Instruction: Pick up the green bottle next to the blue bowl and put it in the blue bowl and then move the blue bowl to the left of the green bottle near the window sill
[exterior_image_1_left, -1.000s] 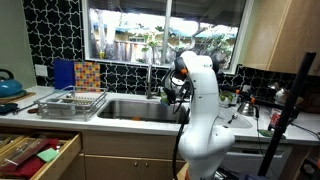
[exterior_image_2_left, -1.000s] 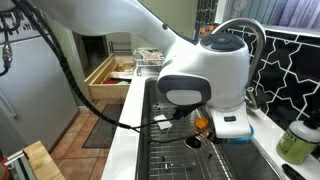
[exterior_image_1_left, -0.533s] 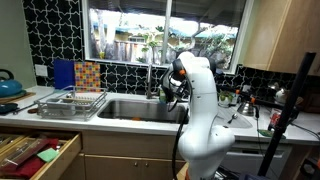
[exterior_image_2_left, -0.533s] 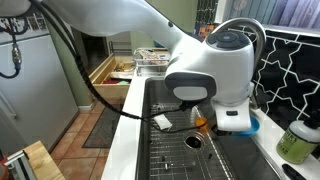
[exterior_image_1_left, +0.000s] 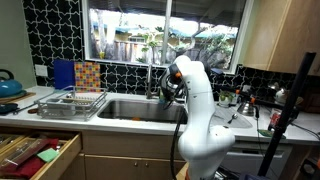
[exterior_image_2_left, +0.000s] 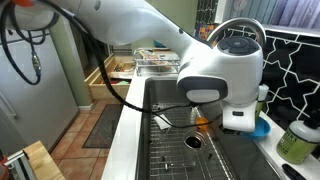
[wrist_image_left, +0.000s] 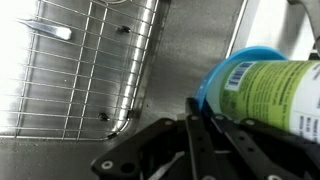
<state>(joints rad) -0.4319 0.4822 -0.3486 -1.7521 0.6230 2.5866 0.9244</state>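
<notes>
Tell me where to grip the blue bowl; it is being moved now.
Probably pinch the blue bowl by its exposed rim from above, on the side facing the wire grid: in the wrist view the green bottle covers the rest, leaving only that curved edge free.

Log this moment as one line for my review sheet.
green bottle: upright in blue bowl | gripper: beside bowl rim, grip unclear | bowl move: under way

Bottle: green plastic bottle (wrist_image_left: 272, 97) with a white printed label, standing upright in the bowl.
Bowl: round blue bowl (wrist_image_left: 238, 56), on the counter at the sink's back edge.
Rack: wire grid (wrist_image_left: 90, 75), left of the bowl.
Gripper: black gripper (wrist_image_left: 200, 118), fingers nearly together at the bowl's left rim; grip unclear.
</notes>
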